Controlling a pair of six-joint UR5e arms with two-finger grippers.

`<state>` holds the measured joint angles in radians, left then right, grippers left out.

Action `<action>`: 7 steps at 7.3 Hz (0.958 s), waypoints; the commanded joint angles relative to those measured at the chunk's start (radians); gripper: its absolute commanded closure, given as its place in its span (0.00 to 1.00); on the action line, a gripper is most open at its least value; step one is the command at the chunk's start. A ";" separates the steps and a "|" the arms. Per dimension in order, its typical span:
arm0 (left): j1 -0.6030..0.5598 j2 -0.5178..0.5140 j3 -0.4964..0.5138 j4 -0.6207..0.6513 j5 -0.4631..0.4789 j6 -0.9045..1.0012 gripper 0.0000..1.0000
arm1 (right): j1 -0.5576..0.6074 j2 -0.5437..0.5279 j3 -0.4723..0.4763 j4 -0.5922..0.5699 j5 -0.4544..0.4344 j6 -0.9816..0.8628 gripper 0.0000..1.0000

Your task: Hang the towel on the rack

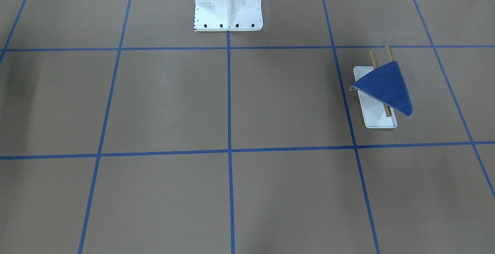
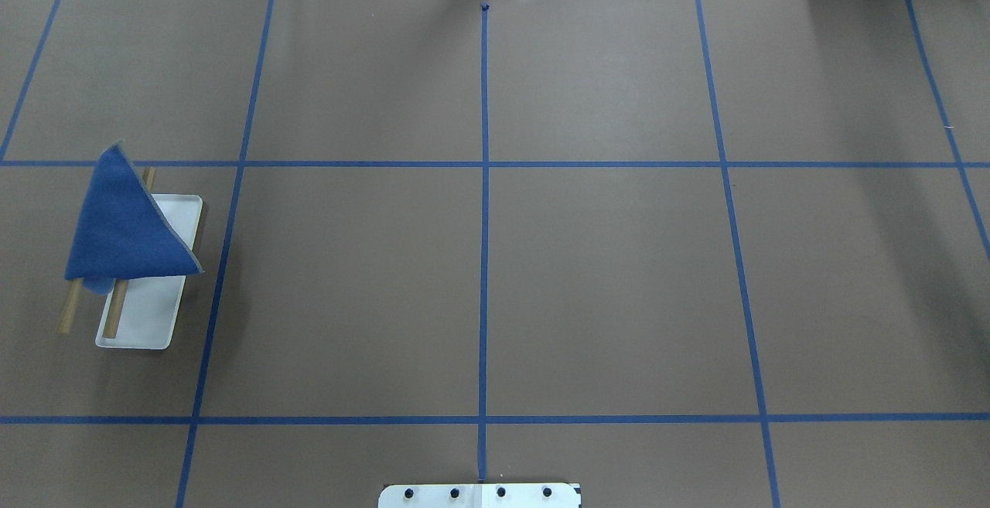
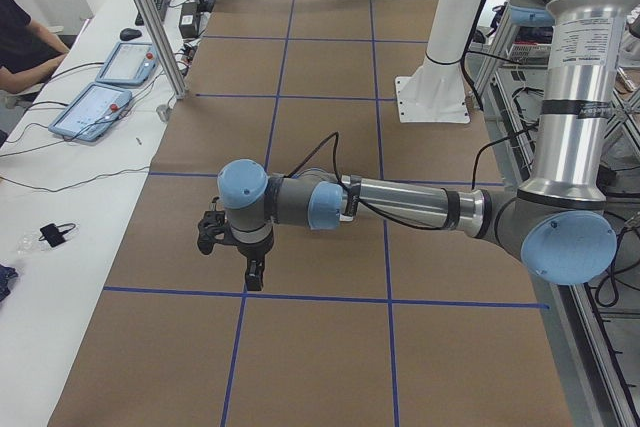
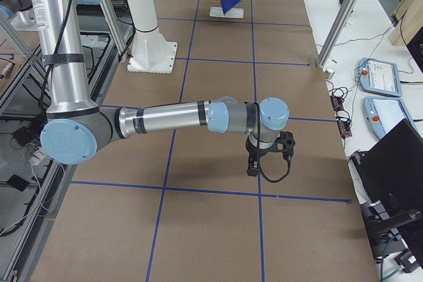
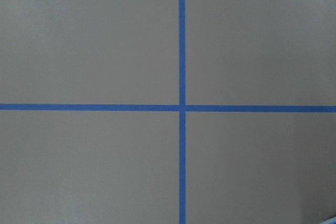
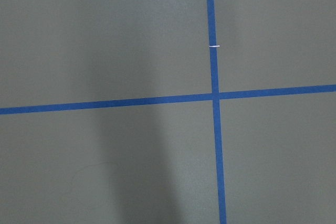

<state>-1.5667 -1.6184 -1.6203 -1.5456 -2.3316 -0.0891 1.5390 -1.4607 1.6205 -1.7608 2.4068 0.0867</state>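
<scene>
The blue towel [image 2: 124,222] lies draped as a folded triangle over the two tan wooden rods [image 2: 71,315] of the rack, above its white tray base [image 2: 155,315], at the table's left side. It also shows in the front-facing view [image 1: 386,87] with the rack base [image 1: 373,111], and small and far in the right view [image 4: 231,1]. No gripper touches it. My left gripper [image 3: 253,272] shows only in the left view, hanging over bare table. My right gripper [image 4: 254,166] shows only in the right view. I cannot tell whether either is open or shut.
The large white bolted pedestal [image 1: 228,2] stands at the robot's side of the table's middle. Blue tape lines [image 2: 484,222] divide the brown table into squares. Both wrist views show only table and tape. An operator [image 3: 25,47] and control tablets sit beside the table.
</scene>
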 commanded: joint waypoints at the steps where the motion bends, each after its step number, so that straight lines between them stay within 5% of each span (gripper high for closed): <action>1: -0.001 0.003 0.045 -0.002 0.000 -0.001 0.02 | 0.000 -0.006 -0.007 0.000 0.000 0.007 0.00; 7: 0.001 -0.014 0.040 -0.001 0.000 -0.012 0.02 | 0.000 -0.020 -0.010 0.001 -0.001 0.010 0.00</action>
<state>-1.5656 -1.6315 -1.5822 -1.5463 -2.3316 -0.1017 1.5386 -1.4747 1.6115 -1.7606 2.4110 0.0978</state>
